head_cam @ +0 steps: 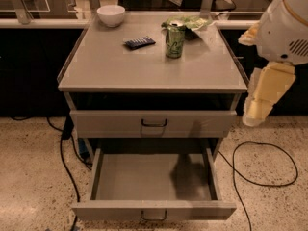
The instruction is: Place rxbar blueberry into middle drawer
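Rxbar blueberry [139,43] lies flat on the cabinet top [144,71], at ten o'clock from the green can [174,42] and apart from it. The white bowl [111,15] sits at the far eleven o'clock corner. The gripper [255,114] hangs off the cabinet's three o'clock side, pointing down (open or shut, I cannot tell). Below a closed drawer [110,124], the lower drawer [154,210] stands pulled out.

A rounded white arm shell [284,25] is showing a slotted grille [299,47]; below it, far right, the gripper [254,115] is looking pale cream and blocky.
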